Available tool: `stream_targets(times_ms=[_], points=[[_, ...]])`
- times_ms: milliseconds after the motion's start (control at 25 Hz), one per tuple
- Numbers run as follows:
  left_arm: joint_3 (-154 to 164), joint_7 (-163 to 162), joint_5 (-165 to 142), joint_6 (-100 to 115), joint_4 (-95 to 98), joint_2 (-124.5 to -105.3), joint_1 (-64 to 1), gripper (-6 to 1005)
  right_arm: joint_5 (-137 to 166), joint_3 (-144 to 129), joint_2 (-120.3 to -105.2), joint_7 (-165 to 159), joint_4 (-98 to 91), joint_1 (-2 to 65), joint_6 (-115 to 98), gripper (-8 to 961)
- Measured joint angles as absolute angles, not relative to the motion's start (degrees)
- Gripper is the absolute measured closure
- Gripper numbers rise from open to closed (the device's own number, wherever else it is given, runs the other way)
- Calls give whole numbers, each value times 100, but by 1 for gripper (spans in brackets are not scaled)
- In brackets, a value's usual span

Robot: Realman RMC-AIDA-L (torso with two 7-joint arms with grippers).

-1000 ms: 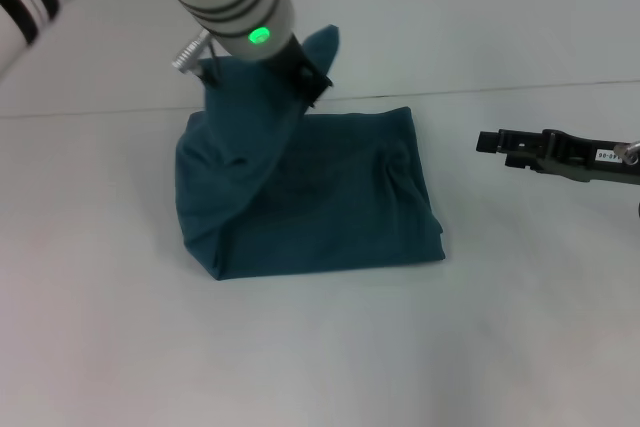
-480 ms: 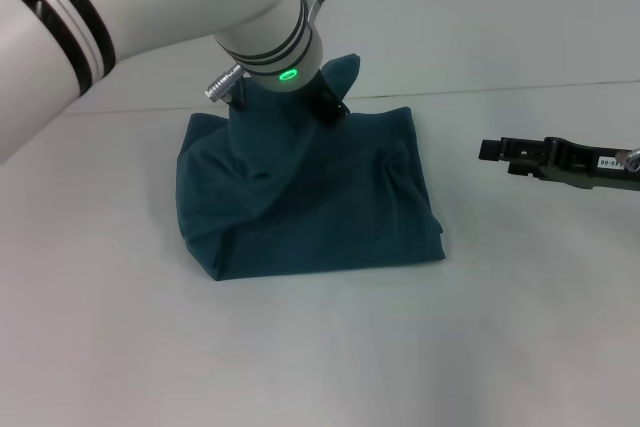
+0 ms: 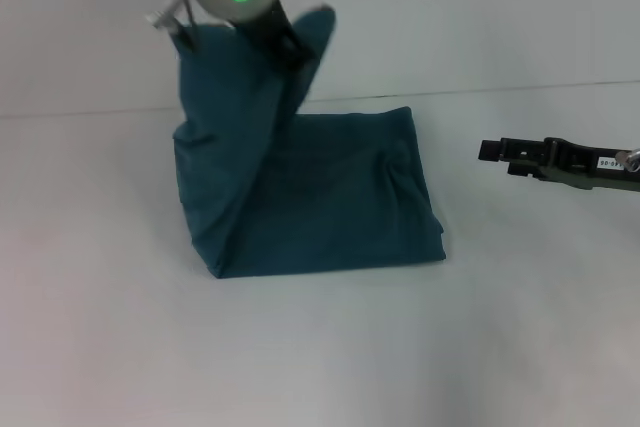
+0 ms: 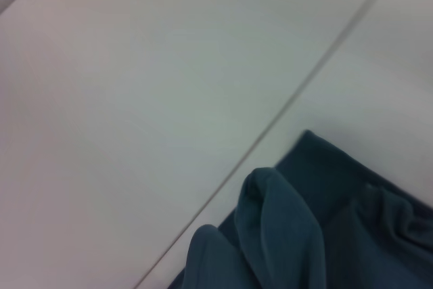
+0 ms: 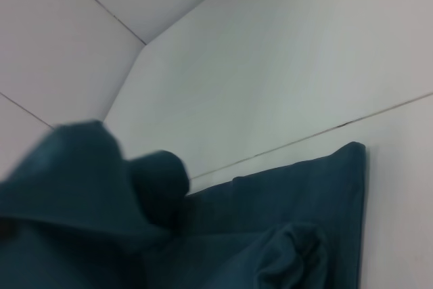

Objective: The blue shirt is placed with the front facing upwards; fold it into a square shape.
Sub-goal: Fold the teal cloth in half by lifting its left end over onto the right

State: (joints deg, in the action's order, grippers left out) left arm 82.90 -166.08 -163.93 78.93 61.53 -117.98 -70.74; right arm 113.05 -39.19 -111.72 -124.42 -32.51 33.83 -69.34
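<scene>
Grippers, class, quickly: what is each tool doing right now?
Left tool: shut on the blue shirt, lifting its far left part off the table.
Right tool: off to the right of the shirt, holding nothing; open or shut cannot be told.

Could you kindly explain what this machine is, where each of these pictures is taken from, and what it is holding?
This is a two-armed robot. The wide picture comes from its head camera; the other two come from cameras on its wrists. On the white table lies a partly folded dark teal-blue cotton shirt. The left claw has pinched the shirt's far left part and holds it lifted above the table. The right claw hovers off to the shirt's right, apart from it and holding nothing.
</scene>
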Motion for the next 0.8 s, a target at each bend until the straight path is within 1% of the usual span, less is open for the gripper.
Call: stream_targets(times_ms=[160, 280, 640, 800], points=[[7312, -16713, -16394, 8278, 6072, -11680, -7257, 862, 11304, -3920, -11177, -12430, -3251, 3384, -6929, 168], [7029, -16795, -16391, 8334, 5938, -11647, -7322, 862, 11303, -3920, -11172, -12427, -3252, 3383, -6923, 168], [6962, -16739, -16385, 8352, 5971, -11679, -7241, 864, 11302, -3918, -11172, -12423, -3251, 3383, -6880, 168], [7105, -16738, -16382, 8049, 5828, -11756, -7190, 864, 11302, -3920, -11191, -12422, -3252, 3383, -6866, 168]])
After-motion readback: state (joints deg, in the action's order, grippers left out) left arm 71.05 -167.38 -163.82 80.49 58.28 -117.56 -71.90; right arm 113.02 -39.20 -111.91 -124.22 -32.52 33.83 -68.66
